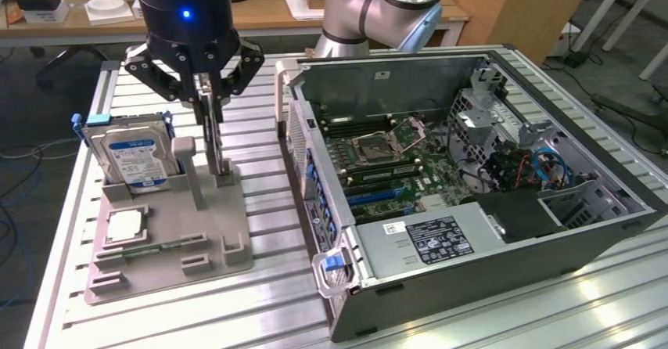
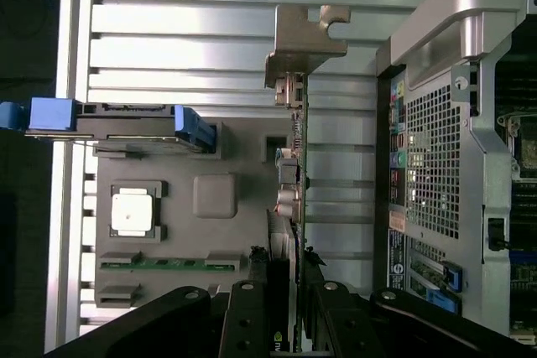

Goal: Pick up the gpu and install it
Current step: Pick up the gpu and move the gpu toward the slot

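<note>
The gpu (image 1: 214, 142) is a thin dark card standing on edge in a slot of the grey holder (image 1: 224, 232), beside the hard drive. My gripper (image 1: 209, 102) comes down on it from above, its fingers closed on the card's upper edge. In the wrist view the gpu (image 2: 295, 165) shows edge-on, its metal bracket (image 2: 304, 39) at the far end. There my gripper (image 2: 287, 278) clamps it from both sides. I cannot tell whether the card's lower edge still rests in the slot.
The holder also carries a silver blue-labelled hard drive (image 1: 134, 155), a square processor chip (image 1: 125, 225) and a narrow green memory stick (image 1: 162, 247). An open computer case (image 1: 324, 232) lies at the exterior view's right with its motherboard (image 1: 402, 169) exposed. A desk stands behind.
</note>
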`<state>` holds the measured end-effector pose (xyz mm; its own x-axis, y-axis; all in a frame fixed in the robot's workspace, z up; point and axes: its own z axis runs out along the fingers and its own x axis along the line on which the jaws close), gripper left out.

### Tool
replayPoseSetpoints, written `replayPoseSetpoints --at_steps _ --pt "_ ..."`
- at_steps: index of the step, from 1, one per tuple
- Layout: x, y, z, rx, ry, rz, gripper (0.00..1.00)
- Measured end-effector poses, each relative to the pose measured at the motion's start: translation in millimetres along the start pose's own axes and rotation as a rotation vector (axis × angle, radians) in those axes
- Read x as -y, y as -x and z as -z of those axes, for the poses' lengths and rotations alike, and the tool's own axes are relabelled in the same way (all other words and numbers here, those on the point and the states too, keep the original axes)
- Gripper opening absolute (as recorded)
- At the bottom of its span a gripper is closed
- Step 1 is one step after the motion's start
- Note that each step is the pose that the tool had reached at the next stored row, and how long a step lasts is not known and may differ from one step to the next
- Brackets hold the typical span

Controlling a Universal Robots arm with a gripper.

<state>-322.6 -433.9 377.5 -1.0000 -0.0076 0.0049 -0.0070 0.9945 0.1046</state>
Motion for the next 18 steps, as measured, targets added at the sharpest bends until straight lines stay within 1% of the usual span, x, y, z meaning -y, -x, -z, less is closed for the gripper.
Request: replayPoseSetpoints --at_steps 13,18 --pt "-0.8 -0.1 10.2 0.0002 0.0149 0.0 0.26" --pt "-1.0 -0.1 13.9 0.0001 0.0216 0.0 0.26"
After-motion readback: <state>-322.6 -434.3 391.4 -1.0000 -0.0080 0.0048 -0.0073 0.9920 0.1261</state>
